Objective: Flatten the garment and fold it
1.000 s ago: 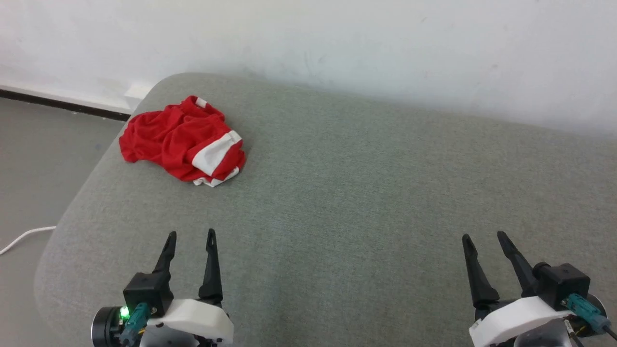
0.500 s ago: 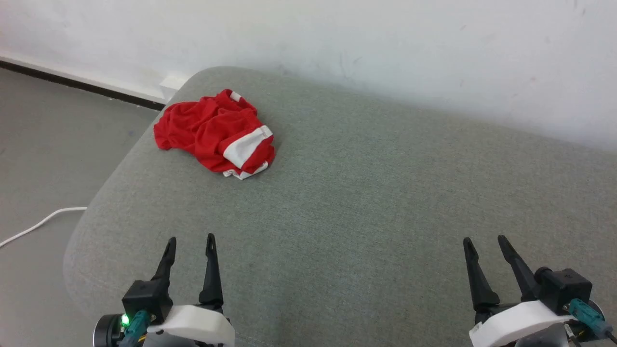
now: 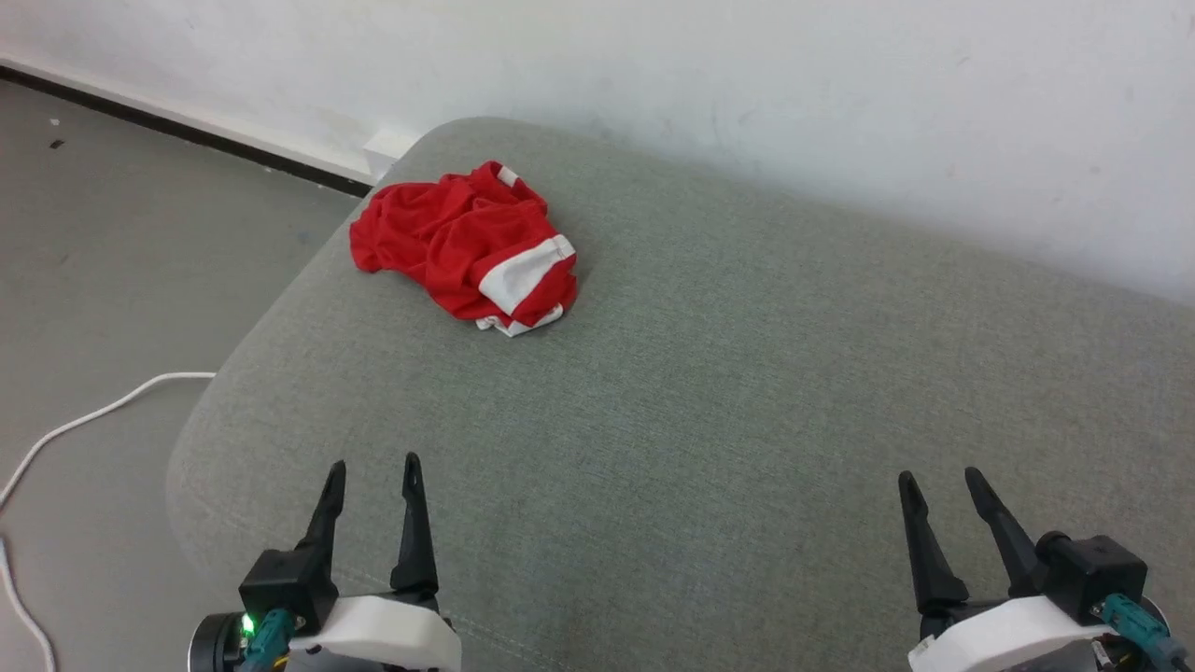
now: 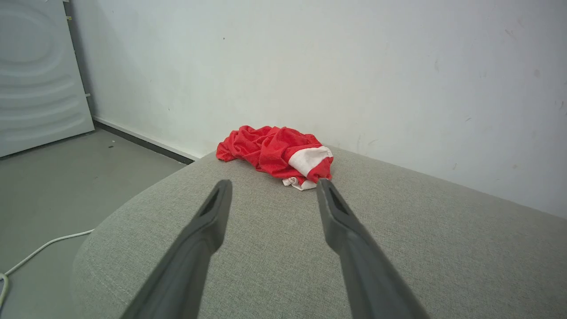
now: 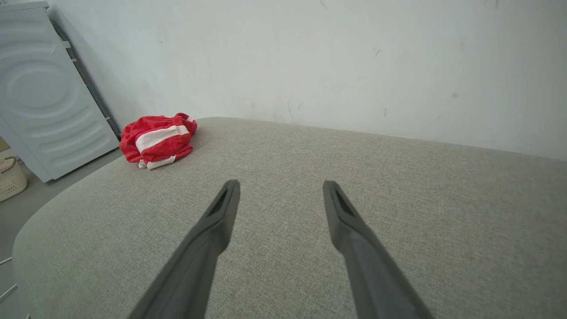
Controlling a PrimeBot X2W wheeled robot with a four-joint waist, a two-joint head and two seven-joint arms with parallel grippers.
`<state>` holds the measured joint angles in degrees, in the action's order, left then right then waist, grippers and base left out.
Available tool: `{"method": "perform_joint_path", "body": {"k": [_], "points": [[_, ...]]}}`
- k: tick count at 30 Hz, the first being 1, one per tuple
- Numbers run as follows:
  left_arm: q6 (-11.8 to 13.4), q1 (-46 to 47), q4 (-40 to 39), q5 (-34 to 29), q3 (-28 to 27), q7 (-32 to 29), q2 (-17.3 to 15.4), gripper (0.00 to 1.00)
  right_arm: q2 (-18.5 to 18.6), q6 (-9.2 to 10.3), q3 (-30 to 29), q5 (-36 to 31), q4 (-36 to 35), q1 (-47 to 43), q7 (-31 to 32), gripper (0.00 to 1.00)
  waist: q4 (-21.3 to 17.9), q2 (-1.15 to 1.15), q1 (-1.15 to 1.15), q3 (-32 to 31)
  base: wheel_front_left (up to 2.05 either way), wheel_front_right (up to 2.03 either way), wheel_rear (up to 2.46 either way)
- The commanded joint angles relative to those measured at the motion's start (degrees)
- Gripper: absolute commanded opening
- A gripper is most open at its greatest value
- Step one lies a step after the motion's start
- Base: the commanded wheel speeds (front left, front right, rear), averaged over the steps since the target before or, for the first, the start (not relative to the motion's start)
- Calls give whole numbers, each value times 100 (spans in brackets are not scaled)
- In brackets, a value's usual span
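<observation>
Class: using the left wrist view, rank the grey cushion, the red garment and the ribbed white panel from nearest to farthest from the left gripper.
1. Grey cushion: directly beneath the fingers of the left gripper.
2. Red garment: ahead, at the cushion's far end by the wall.
3. Ribbed white panel: far left, beyond the floor.

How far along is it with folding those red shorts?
Nothing looks done yet: the garment lies crumpled in a heap near the far left corner of the grey cushion. Nothing is in hand: the left gripper and right gripper are open and empty, well short of it. Reaching, flattening and folding are all left.
</observation>
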<state>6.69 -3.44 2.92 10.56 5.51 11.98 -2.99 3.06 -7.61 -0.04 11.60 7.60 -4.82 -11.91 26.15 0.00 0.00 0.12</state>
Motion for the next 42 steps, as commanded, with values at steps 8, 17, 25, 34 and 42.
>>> {"method": "perform_joint_path", "body": {"k": [8, 17, 25, 34, 42], "points": [[63, -117, 44, 74, 41, 147, 10, 100, -16, 11, 28, 33, 36, -96, -154, 100, 220, 0, 0, -55, 0, 0, 0], [68, -172, 80, 125, 55, 255, 11, 100, -18, 12, 55, 102, 88, -160, -262, 100, 414, 0, 0, -87, 0, 0, 0], [92, -195, 82, 172, 77, 302, 12, 100, -18, 12, 50, 140, 116, -190, -308, 100, 490, 0, 0, -90, 0, 0, 0], [116, -207, 59, 193, 103, 302, 12, 100, -18, 12, 42, 129, 81, -188, -308, 100, 416, 0, 0, -45, 0, 0, 0], [-217, 761, 353, 213, -31, 302, -41, 100, -18, 12, 41, -7, 76, -81, -308, 100, 237, 0, 0, 192, 0, 0, 0]]}}
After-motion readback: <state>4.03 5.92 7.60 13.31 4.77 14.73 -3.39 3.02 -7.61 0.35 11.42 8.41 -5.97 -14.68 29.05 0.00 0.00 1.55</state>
